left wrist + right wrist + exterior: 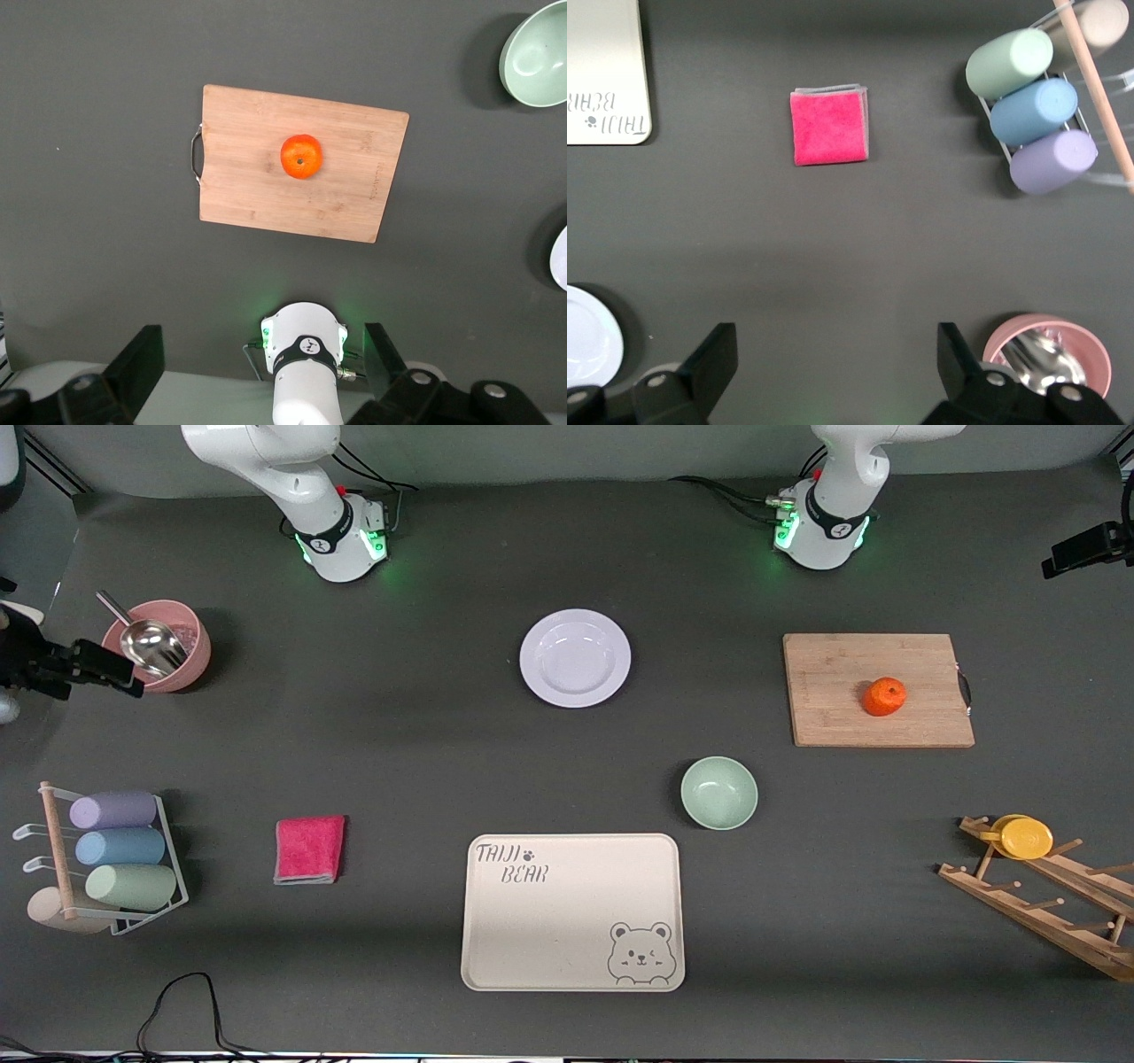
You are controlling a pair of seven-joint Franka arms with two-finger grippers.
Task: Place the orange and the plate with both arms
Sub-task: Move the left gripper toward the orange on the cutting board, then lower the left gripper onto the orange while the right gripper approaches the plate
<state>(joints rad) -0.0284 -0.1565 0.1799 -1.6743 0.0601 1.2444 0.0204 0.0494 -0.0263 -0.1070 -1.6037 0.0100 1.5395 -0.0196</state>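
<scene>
We see the orange point(884, 696) resting near the middle of the wooden cutting board point(877, 689) at the left arm's end of the counter point(407, 744), at about three o'clock from the plate point(575, 657), which lies flat and bare on the counter between the two arm bases. We judge the orange light, firm yet slightly yielding, with a dimpled skin that should grip well; being round it may roll, so we would close on it across its widest girth from above. The plate we judge stiff, smooth and slippery, possibly breakable; lying flat, it offers only its wide rim as a hold, and a pinch over the edge seems the likeliest grasp. The left pincer point(264, 372) hangs high above the counter by its own base, released and holding nothing, with the orange point(301, 156) in its wrist view; the right pincer point(834, 370) hangs likewise at the right arm's end, released, the plate's rim point(589, 336) just entering its view. Among the containers, the pale-green bowl point(718, 792) at five o'clock from the plate is empty, the cream bear tray point(572, 911) nearer the front camera carries nothing, and the pink bowl point(161, 646) holds a metal scoop point(146, 642).
</scene>
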